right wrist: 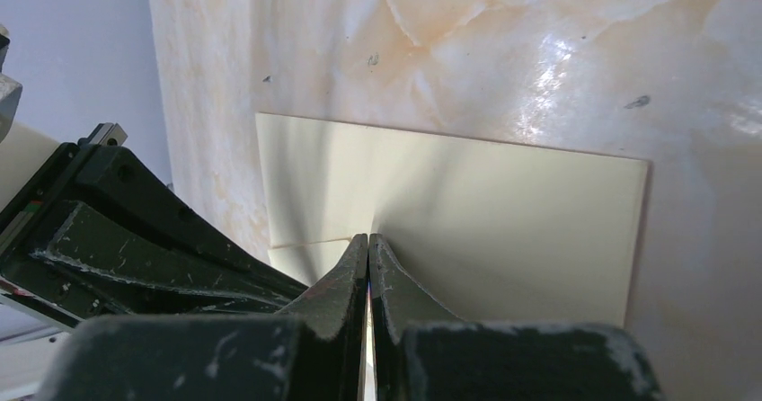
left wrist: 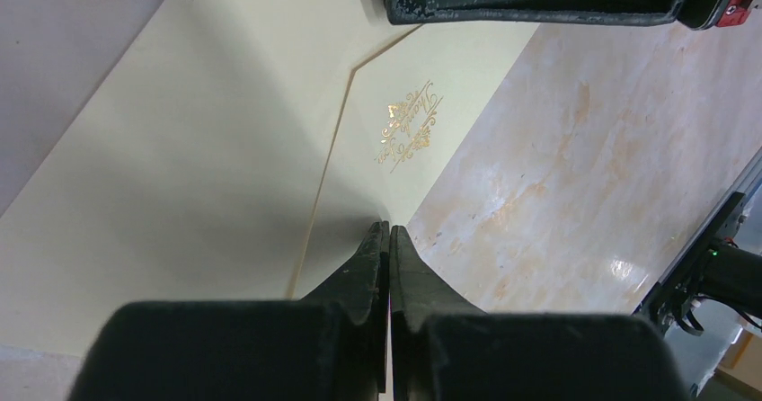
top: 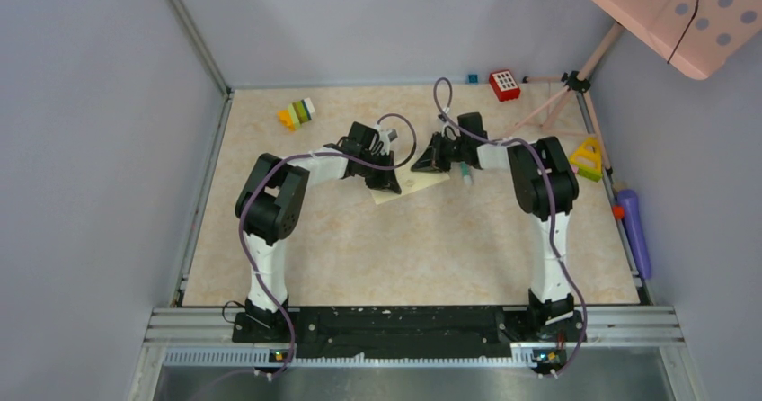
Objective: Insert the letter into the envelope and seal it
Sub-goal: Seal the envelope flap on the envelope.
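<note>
The pale cream envelope lies flat mid-table between both grippers. In the left wrist view the envelope shows a gold-edged flap line and a gold emblem. My left gripper is shut, its tips resting on the envelope near its edge, with nothing between the fingers. My right gripper is also shut, its tips pressing down on the envelope. In the top view the left gripper and right gripper face each other closely. The letter is not visible apart from the envelope.
A stack of coloured blocks lies at the back left and a red block at the back. A yellow triangle, a purple object and a tripod crowd the right edge. A teal pen lies under the right arm.
</note>
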Robot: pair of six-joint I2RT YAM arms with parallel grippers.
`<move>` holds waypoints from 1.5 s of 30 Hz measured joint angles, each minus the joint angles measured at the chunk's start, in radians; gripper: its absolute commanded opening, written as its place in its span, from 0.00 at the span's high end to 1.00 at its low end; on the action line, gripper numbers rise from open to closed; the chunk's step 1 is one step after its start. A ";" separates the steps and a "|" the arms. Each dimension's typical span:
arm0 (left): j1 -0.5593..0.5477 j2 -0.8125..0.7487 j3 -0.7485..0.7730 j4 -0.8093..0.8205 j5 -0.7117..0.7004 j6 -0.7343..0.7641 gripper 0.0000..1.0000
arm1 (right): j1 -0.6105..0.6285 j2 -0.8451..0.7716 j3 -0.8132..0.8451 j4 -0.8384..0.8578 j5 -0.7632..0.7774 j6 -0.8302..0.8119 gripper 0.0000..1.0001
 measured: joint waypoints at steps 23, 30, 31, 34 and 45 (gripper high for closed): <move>0.004 0.000 -0.006 0.012 0.016 -0.019 1.00 | -0.013 -0.079 -0.032 -0.077 -0.088 -0.134 1.00; 0.003 0.000 -0.004 0.005 0.029 -0.018 0.91 | -0.012 -0.058 -0.043 -0.136 -0.044 -0.161 1.00; 0.003 0.000 0.001 -0.002 0.029 -0.017 0.89 | -0.012 -0.056 -0.037 -0.143 -0.045 -0.163 1.00; 0.003 0.000 0.030 -0.053 0.030 -0.009 0.83 | -0.011 -0.056 -0.025 -0.170 -0.037 -0.180 1.00; 0.004 0.097 0.342 -0.166 0.033 0.000 0.93 | -0.005 -0.056 0.002 -0.225 -0.016 -0.222 1.00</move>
